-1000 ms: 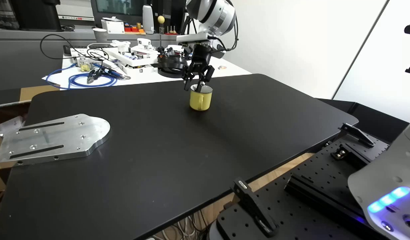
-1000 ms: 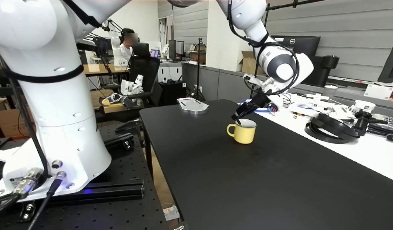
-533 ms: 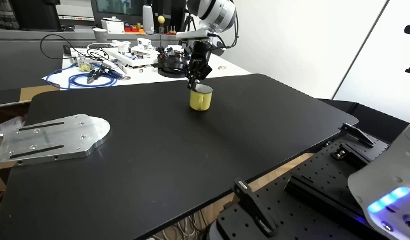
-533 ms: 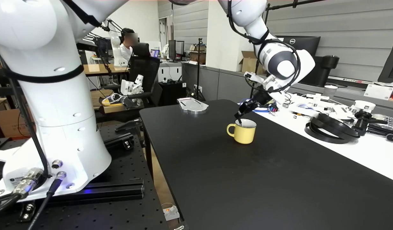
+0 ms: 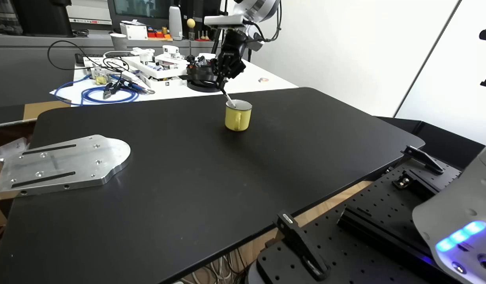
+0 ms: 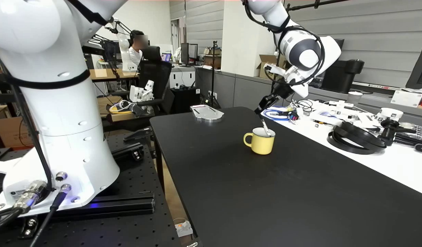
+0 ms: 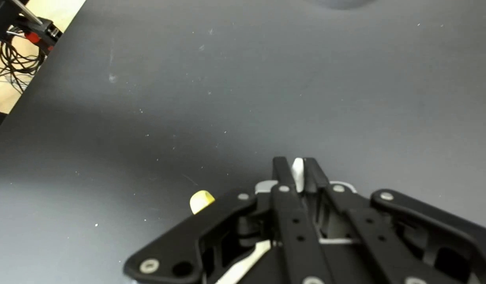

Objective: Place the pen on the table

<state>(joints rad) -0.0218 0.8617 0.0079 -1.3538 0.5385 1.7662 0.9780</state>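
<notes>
A thin pen, pale along its lower part (image 6: 265,127), slants down into the mouth of the yellow cup (image 6: 262,144). Its lower end is hidden inside the cup. My gripper (image 5: 222,84) is above the rim, shut on the pen's upper part. In the wrist view a white piece of the pen (image 7: 298,173) shows squeezed between the fingertips, and a bit of the yellow cup peeks out beside the left finger linkage. The cup stands upright on the black table (image 5: 179,189), handle outward.
A silver metal plate (image 5: 73,163) lies at one end of the black table. Beyond the far edge, a white table (image 6: 402,168) carries cables, black rings and white parts. The robot's base (image 6: 73,147) stands on a perforated black platform along the near side.
The gripper's fingers, open at the cup's rim a second ago, have come together on the pen. The gripper has risen, drawing the pen partly up out of the cup; the cup stays put.
</notes>
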